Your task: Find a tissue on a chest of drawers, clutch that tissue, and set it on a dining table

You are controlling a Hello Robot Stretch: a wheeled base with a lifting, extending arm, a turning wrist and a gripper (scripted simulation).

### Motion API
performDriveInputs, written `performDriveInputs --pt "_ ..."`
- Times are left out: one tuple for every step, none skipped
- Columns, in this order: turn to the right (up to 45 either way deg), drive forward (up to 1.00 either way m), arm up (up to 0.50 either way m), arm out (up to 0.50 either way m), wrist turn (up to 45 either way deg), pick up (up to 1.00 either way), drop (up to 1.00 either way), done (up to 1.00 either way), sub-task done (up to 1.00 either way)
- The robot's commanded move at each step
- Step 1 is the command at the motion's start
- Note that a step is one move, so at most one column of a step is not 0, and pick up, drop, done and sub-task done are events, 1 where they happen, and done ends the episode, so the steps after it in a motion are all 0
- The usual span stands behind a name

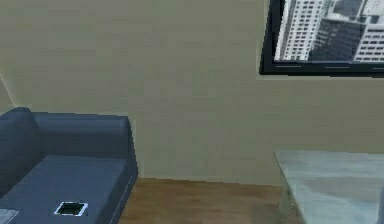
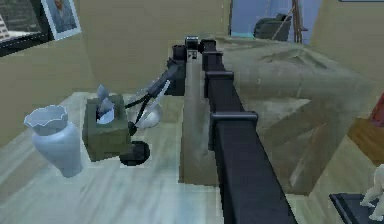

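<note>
The forward view gave a dark blue sofa (image 1: pixel 70 150) and a window (image 1: pixel 325 35) onto city towers. The arm side view had the arm (image 2: pixel 235 130) and hand (image 2: pixel 135 105). The olive tissue box (image 2: pixel 105 135) (white tissue (image 2: pixel 103 100) poking up) was right at the hand's far end, beside a white vase (image 2: pixel 55 140) on the pale desk (image 2: pixel 100 195). Whether the hand held anything could not be told.

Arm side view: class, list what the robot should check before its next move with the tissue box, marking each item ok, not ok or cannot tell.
1. Tissue box upright, tissue showing on top: ok.
2. Gripper reaches to the box: ok.
3. Box held clear of the pale surface: cannot tell.
4. White vase stands apart from the box: ok.
5. Pale table in the forward view's lower right: ok.
</note>
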Motion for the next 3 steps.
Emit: performDriveInputs --pt "0.0 0.00 0.00 0.00 45.0 0.00 0.00 0.00 0.00" --pt "0.0 0.00 0.00 0.00 45.0 0.00 0.00 0.00 0.00" --pt "0.0 0.00 0.00 0.00 36.0 0.00 0.00 0.00 0.00"
